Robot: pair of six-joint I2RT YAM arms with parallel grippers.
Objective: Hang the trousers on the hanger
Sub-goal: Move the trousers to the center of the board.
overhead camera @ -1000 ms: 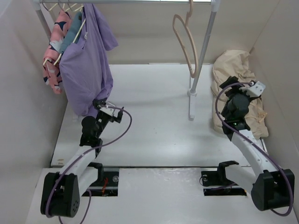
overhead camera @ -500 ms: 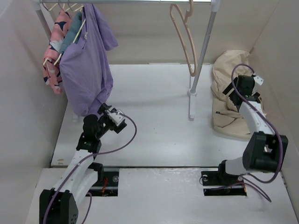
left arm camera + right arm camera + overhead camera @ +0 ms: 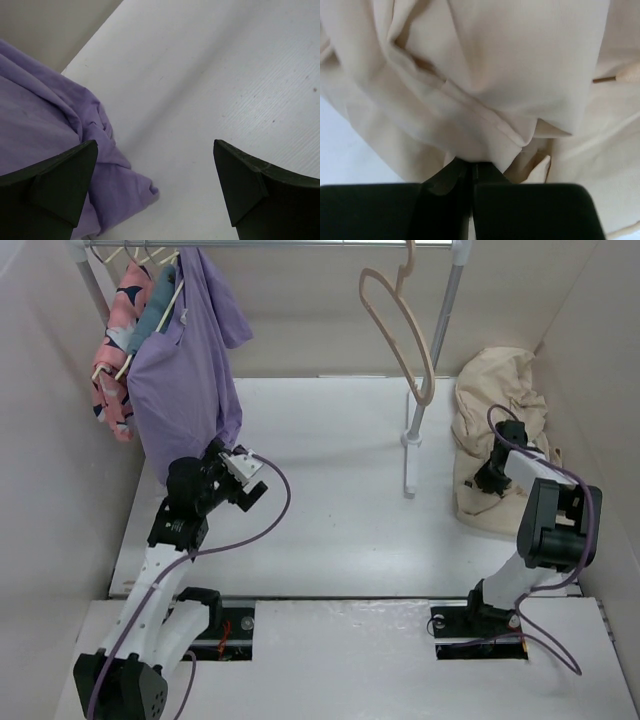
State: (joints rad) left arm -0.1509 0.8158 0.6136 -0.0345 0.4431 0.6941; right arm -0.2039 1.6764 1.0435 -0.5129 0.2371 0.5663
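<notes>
The cream-beige trousers lie crumpled at the table's far right, against the wall. My right gripper is down on the heap's left side. In the right wrist view its jaws are pressed together, with a fold of the trousers pinched at their tips. The pale hanger hangs bare from the rail at the upper middle. My left gripper stands open beside the hem of the purple shirt. Nothing lies between its fingers, and the shirt's hem is by the left one.
A grey rail post stands on the table between the hanger and the trousers, its foot running toward me. A pink patterned garment and the purple shirt hang on wooden hangers at the far left. Side walls close in on both sides.
My right arm reached out over the trousers, dropped onto the heap and shut its jaws on a fold. The left arm rose and shifted slightly left. The hanger swung on the rail.
</notes>
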